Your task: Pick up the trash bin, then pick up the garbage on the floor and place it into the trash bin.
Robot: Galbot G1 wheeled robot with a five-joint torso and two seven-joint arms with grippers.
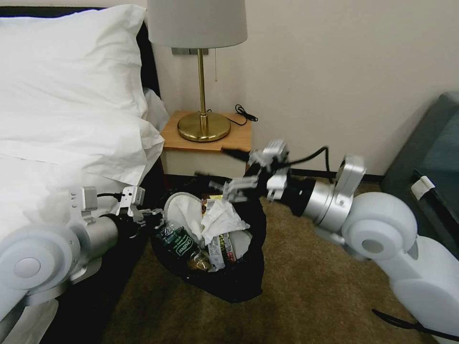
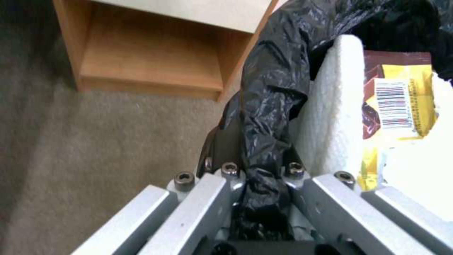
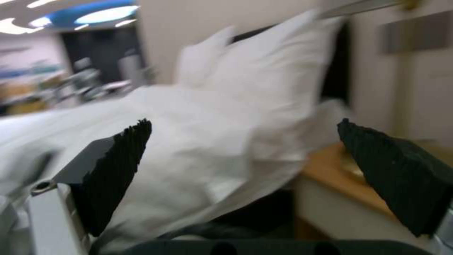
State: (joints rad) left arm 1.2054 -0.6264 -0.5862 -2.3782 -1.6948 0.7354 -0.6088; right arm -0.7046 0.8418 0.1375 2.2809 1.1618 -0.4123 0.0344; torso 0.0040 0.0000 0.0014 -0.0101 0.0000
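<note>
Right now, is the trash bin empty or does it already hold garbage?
Holding garbage. The trash bin, gripped at its rim by the left gripper, shows a green bottle, tissues and wrappers inside.

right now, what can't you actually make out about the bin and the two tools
- Trash bin floor contact: in the head view the sagging black bag hides its base.
- Lower litter: head view, covered by tissue, slipper and green bottle.
- Left tool fingertips: left wrist view, buried in bag folds at the rim.
- Right tool: motion-blurred above the bin; its open pads hold nothing.
</note>
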